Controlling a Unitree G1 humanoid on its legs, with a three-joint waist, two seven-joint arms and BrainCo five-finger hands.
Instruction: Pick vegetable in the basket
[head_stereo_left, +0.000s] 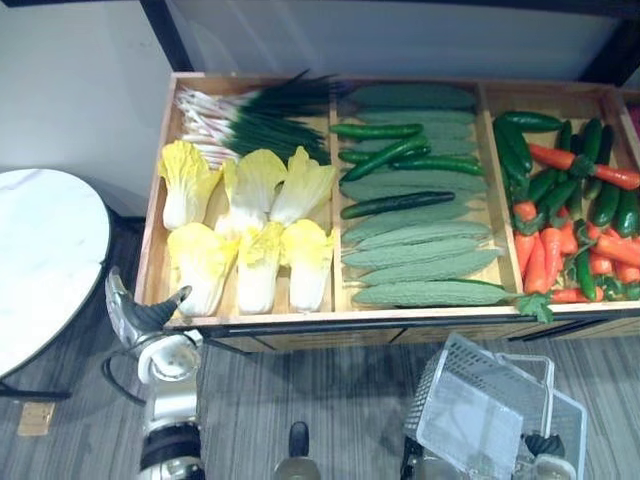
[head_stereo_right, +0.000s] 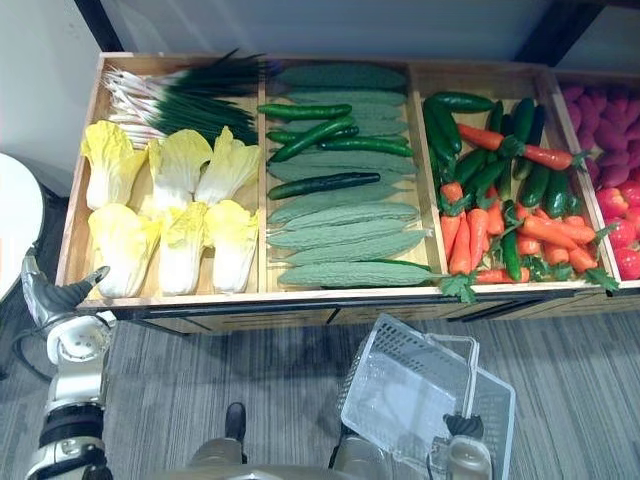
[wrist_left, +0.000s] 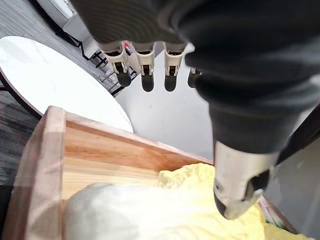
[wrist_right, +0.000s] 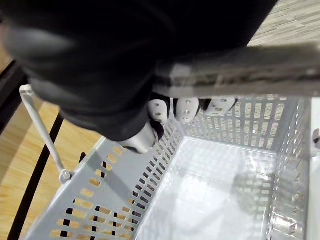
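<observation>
Left hand (head_stereo_left: 138, 316), fingers spread, hovers at the near left corner of the wooden produce crate (head_stereo_left: 250, 318), just by the pale yellow napa cabbages (head_stereo_left: 258, 262). Right hand (wrist_right: 187, 107) is curled round the handle of the white slotted plastic basket (head_stereo_left: 480, 410), near right.

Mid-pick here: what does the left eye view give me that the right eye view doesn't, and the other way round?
Left eye view: the broad top of the round white table beside the crate. Right eye view: a further compartment of red and pink produce past the carrots. Both: the cabbages, cucumbers, carrots, the open left robot hand at the crate's near corner, and the white basket held by the right robot hand.
</observation>
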